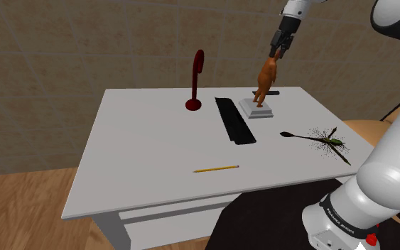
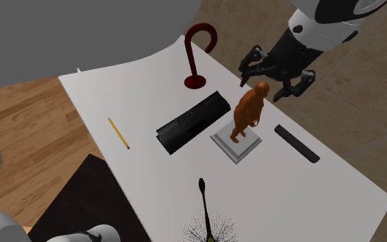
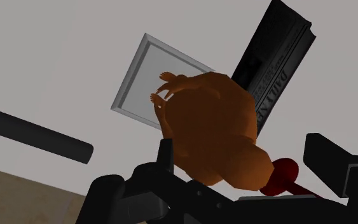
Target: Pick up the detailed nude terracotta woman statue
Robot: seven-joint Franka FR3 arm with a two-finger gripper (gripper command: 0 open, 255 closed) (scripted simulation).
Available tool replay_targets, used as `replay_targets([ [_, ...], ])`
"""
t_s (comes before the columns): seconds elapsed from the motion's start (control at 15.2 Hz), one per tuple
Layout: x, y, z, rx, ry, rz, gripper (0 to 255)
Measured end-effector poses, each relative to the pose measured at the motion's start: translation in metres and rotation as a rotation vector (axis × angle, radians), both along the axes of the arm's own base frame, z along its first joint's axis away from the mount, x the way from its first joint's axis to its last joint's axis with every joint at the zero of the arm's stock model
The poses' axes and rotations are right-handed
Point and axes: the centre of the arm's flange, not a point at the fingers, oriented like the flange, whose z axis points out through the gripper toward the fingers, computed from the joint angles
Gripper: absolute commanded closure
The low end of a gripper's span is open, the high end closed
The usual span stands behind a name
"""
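The gripper (image 1: 277,50) hangs over the head of the orange-brown woman statue (image 1: 264,79), fingers spread to either side and not clamped. The statue stands upright on its grey square base (image 1: 256,109), near the far edge of the white table (image 1: 155,153). The approach looks complete; closing and lifting remain. In the wrist view the lower legs and feet show beyond the torso, and finger contact cannot be judged.
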Motion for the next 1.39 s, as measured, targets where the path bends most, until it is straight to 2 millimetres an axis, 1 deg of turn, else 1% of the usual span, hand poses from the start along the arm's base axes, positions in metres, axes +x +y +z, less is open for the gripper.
replay_targets([
  [0.07,-0.001,0.0,-0.005,0.0,0.0,0.0,0],
  [0.13,0.0,0.0,-0.007,0.0,0.0,0.0,255],
  [0.86,-0.001,-0.001,-0.005,-0.001,-0.002,0.0,255],
  [0.99,0.0,-0.001,0.002,0.0,0.001,0.0,255],
  [1.39,-0.002,-0.001,0.032,0.0,0.001,0.0,255],
])
